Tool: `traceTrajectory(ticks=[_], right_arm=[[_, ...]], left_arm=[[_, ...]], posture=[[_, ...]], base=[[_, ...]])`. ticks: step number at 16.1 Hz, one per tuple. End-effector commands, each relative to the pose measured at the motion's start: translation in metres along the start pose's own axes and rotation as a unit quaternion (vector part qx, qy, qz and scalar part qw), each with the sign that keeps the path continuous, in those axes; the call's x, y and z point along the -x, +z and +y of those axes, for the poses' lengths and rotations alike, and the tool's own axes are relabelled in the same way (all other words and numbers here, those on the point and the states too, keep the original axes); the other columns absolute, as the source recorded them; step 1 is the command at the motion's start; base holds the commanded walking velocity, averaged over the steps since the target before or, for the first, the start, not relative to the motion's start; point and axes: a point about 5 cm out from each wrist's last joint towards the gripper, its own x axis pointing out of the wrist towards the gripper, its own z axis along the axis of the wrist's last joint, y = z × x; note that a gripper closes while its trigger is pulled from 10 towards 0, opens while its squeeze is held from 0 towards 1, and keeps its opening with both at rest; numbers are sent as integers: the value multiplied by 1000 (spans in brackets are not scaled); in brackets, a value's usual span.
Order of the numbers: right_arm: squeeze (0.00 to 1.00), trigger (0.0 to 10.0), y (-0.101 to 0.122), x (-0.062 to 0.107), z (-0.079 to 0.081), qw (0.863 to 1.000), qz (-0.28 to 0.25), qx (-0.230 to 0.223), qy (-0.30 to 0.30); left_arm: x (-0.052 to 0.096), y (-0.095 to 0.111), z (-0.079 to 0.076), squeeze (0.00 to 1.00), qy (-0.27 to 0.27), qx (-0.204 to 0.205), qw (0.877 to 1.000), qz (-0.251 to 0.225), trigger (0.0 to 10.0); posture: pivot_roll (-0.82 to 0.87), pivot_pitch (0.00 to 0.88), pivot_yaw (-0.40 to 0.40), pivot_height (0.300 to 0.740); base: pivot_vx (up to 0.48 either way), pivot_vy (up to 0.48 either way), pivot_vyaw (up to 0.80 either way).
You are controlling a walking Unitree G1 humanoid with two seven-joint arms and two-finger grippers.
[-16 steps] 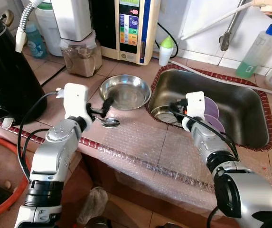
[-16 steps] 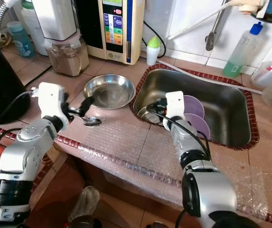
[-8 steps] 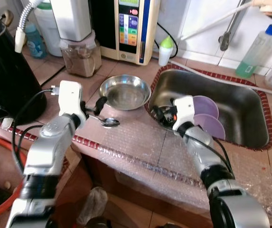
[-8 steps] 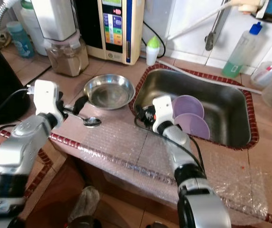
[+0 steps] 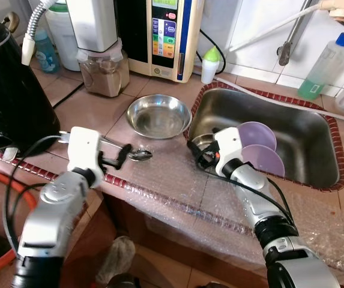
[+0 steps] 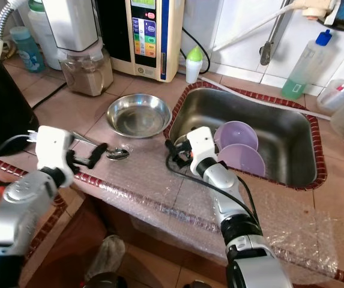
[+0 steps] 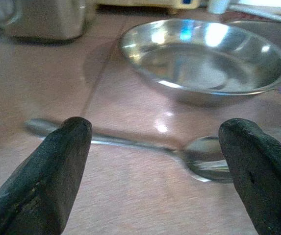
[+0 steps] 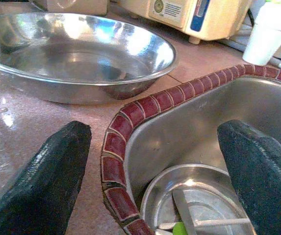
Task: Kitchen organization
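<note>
Lying flat on the tabletop (image 5: pixel 93 105), the spoon (image 5: pixel 137 155) has its bowl toward the sink (image 5: pixel 316 141) and its handle running back toward the left tool (image 5: pixel 113 161), just in front of the steel bowl (image 5: pixel 158 116). The left tool is spread wide and empty, fingers straddling the spoon handle without touching it in the left wrist view. The right tool (image 8: pixel 155 161) is likewise spread and holds nothing, poised over the sink's red tiled rim (image 8: pixel 125 117), above a small steel dish (image 8: pixel 199 205) resting in the basin. Two purple plates (image 5: pixel 259 147) lean behind the right arm. Judged risk: the thin, low handle may slip from the closing fingers and skate across the smooth tile, or the tool may nudge the steel bowl. Bubble wrap (image 5: pixel 178 186) along the tabletop's front edge could also snag a low approach. Contents of the small steel dish are cut off and hard to make out; a green fragment shows, unidentified.
</note>
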Motion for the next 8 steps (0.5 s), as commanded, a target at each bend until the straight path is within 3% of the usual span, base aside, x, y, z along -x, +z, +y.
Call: traceTrajectory(ticks=[1,5,8], right_arm=[[0,10000,4,0,-2,1000,-2,5,-1],[0,10000,5,-1,-1,1000,1,7,-1],[0,10000,6,1,-6,1000,0,12,-17]], left_arm=[[2,5,-9,0,-8,-8,1000,-17,10000],[12,-13,-37,0,-54,-49,997,-23,10000],[10,-22,-50,0,-72,-87,993,-24,10000]], posture=[[80,19,-43,740],[78,21,-47,740],[67,25,-51,740]], base=[[0,0,0],[0,0,0],[0,0,0]])
